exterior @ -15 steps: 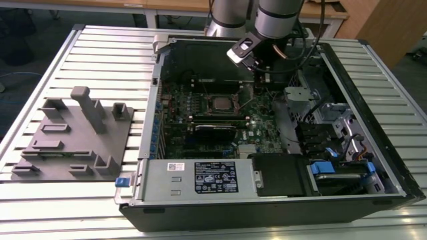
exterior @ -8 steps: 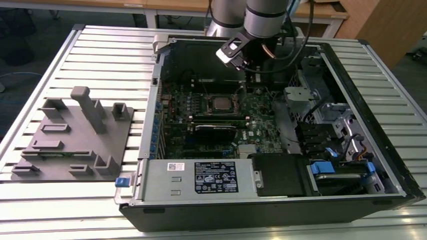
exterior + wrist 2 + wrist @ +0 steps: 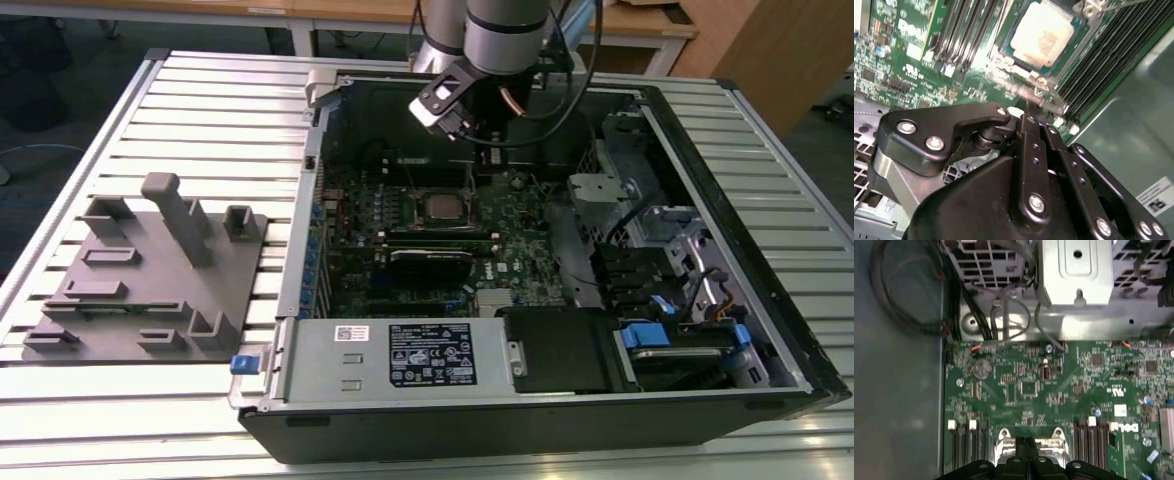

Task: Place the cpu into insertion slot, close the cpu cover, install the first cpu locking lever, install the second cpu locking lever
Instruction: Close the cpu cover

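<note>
In the exterior view the arm reaches down into the far half of an open case (image 3: 534,432) lying on a slatted table (image 3: 214,90). The gripper (image 3: 474,145) hangs over the board (image 3: 534,250), just beyond the slot (image 3: 416,200), and from here I cannot tell how its fingers stand. The cpu (image 3: 445,207) lies flat in the slot with its silver top up. A grey tray (image 3: 80,300) of blocks and posts sits on the table at this view's left, beside the case. In the second wrist view the gripper (image 3: 1036,122) shows its black fingers (image 3: 1026,131) pressed together with nothing between them, the tips just beside the silver cover (image 3: 1016,82), whose edge is blurred. Whether they touch it is unclear. The cpu (image 3: 1041,32) lies beyond that edge, seated. In the first wrist view the fingers (image 3: 1021,452) again lie side by side with no gap, over the near edge of the cover (image 3: 1054,434). A coin cell (image 3: 981,368) sits on the board (image 3: 1064,375).
</note>
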{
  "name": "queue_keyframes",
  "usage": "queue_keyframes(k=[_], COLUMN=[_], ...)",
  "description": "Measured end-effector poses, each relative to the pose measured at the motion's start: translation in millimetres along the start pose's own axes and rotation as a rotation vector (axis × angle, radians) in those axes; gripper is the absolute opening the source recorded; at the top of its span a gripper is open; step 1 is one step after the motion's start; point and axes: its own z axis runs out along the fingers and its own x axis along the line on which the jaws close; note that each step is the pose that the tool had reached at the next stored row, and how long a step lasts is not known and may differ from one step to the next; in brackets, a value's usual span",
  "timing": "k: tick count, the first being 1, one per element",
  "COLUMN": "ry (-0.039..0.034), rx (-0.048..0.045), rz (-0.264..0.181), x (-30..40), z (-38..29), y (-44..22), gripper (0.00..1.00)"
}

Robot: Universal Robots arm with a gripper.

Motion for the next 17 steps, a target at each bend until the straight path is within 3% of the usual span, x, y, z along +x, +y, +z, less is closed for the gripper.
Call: queue_keyframes(k=[7, 17], ry=[0.0003, 0.0002], rx=[-0.0072, -0.0087], rz=[0.000, 0.000], x=[-0.5, -0.7], z=[-0.9, -1.2], y=[-16.8, -25.1], gripper=[0.10, 0.10])
